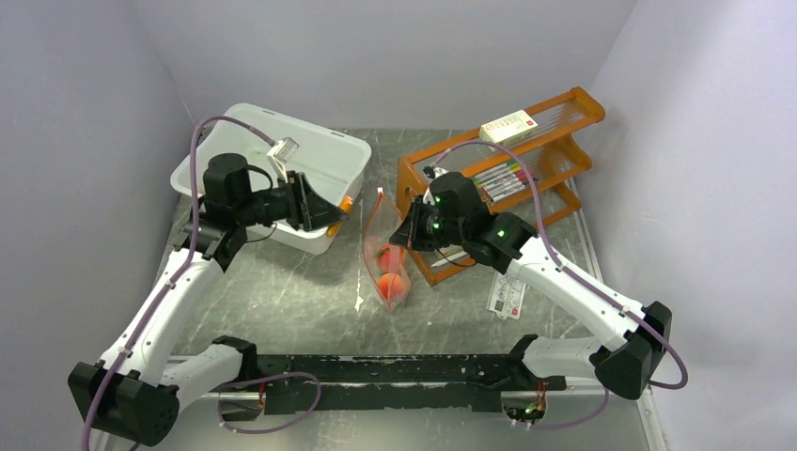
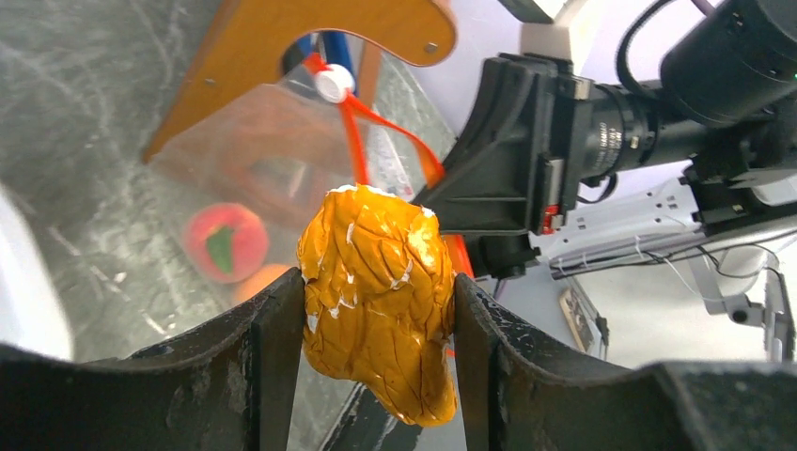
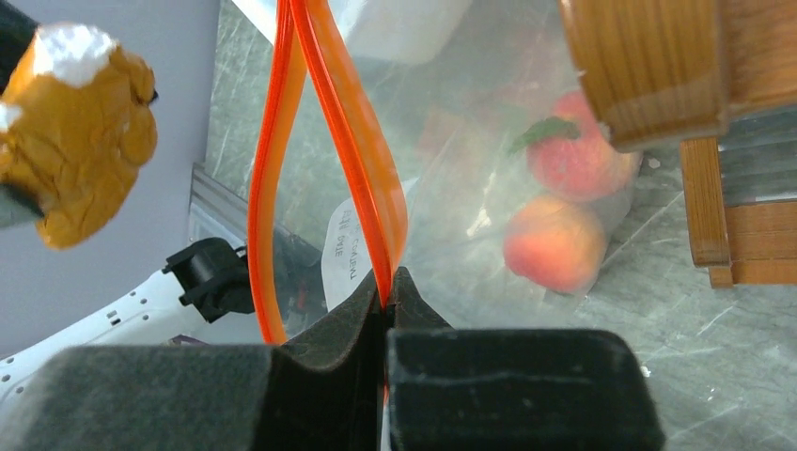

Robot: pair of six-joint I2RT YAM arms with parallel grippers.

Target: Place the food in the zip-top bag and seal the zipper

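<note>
My left gripper [image 1: 331, 214] is shut on a wrinkled orange-brown toy food [image 2: 381, 301], held in the air left of the bag's mouth; this food also shows in the right wrist view [image 3: 75, 132]. The clear zip-top bag [image 1: 383, 252] hangs upright between the arms. My right gripper [image 3: 387, 296] is shut on one side of its orange-red zipper [image 3: 362, 169], and the mouth gapes open. A reddish peach [image 3: 578, 155] and an orange-pink fruit [image 3: 554, 242] lie inside at the bottom. A white label [image 3: 346, 246] shows on the bag.
A white plastic tub [image 1: 282, 160] stands behind the left gripper. A wooden rack [image 1: 554, 141] with coloured markers [image 1: 498, 178] and a white box [image 1: 508, 125] on top stands behind the right gripper. A printed card [image 1: 509, 296] lies on the grey table.
</note>
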